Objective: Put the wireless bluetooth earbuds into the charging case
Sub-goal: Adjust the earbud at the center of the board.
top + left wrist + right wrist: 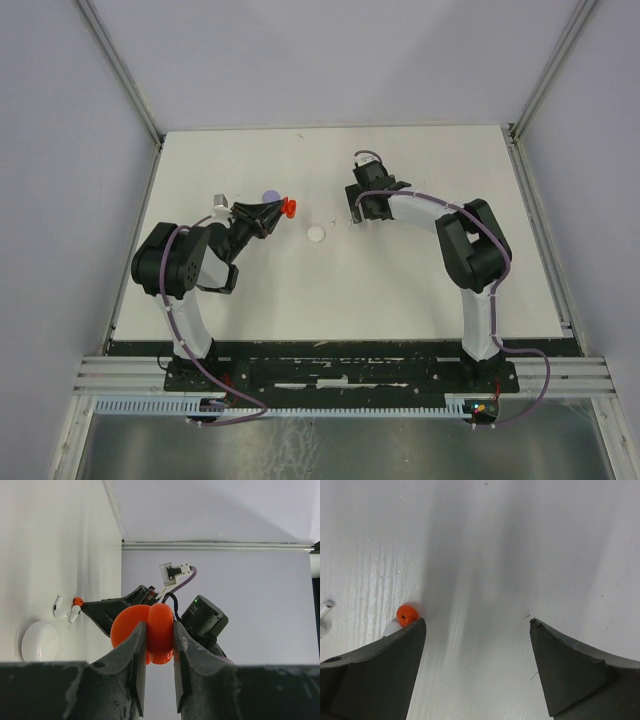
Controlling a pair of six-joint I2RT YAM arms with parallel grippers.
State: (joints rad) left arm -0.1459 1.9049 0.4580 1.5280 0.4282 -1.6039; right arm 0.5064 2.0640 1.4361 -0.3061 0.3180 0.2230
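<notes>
- Left gripper [159, 630]: its two dark fingers are closed on the glossy orange-red charging case [127, 627]. It holds the case in the air, above the white table [400, 290] and to the left of the small white round disc [316, 235].
- Orange-red charging case: smooth plastic, seen as two rounded lobes side by side. One lobe is pinched between the fingers and the other bulges out to one side. The top view shows it as a red spot [289, 208] at the tip of the left gripper [272, 213].
- White earbud with an orange tip [75, 612]: a tiny stemmed piece lying on the table near the white round disc [40, 640], on the disc's side towards the right gripper and not touching it. In the right wrist view its orange tip [406, 615] shows just beside one finger, which hides most of the stem.
- All-white earbud [59, 608]: a short white stem with a rounded head, lying just beside the orange-tipped one and nearer the disc.
- Right gripper [477, 625]: jaws spread wide and holding nothing, set low over the table to the right of the disc.
- Lavender round disc [267, 197]: flat on the table, left of the white disc and farther back, partly behind the left gripper.
</notes>
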